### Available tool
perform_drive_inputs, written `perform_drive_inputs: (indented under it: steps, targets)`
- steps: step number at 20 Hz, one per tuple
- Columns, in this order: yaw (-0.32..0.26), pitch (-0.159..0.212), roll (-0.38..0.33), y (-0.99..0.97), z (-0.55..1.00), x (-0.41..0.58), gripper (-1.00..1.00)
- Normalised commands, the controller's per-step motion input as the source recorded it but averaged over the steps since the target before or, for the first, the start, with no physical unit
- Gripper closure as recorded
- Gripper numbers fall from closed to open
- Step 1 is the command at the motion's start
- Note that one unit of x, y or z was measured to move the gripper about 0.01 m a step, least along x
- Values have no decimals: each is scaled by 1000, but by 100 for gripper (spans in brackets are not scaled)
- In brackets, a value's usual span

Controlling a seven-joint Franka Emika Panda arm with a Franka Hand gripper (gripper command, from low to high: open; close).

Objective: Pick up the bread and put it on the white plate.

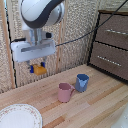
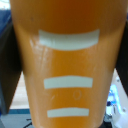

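The toast point(image 2: 67, 65) filled my wrist view, pinched between my fingers point(image 1: 37, 66) high above the worktop point(image 1: 95, 100), so I judged the carry underway, needing a gentle swing over to the plate point(image 1: 19, 117).

Exterior view looks down across the worktable point(image 1: 95, 107); wrist view presses close against the toast point(image 2: 67, 65), shared.

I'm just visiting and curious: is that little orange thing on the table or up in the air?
Up in the air. The toast is held in the claw, well above the worktable.
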Motion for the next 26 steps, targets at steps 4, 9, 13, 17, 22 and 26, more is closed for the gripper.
perform_drive_inputs:
  steps: [4,9,13,17,22,26]
  targets:
    - [0,0,-42,963,-330,-21,100]
    - [5,-1,-71,786,-517,-10,100]
    - [24,-55,-121,552,-518,52,100]
    - [51,-120,-167,359,-351,185,100]
    - [62,-162,-235,287,-225,218,100]
    - [60,-161,-249,279,-242,233,100]
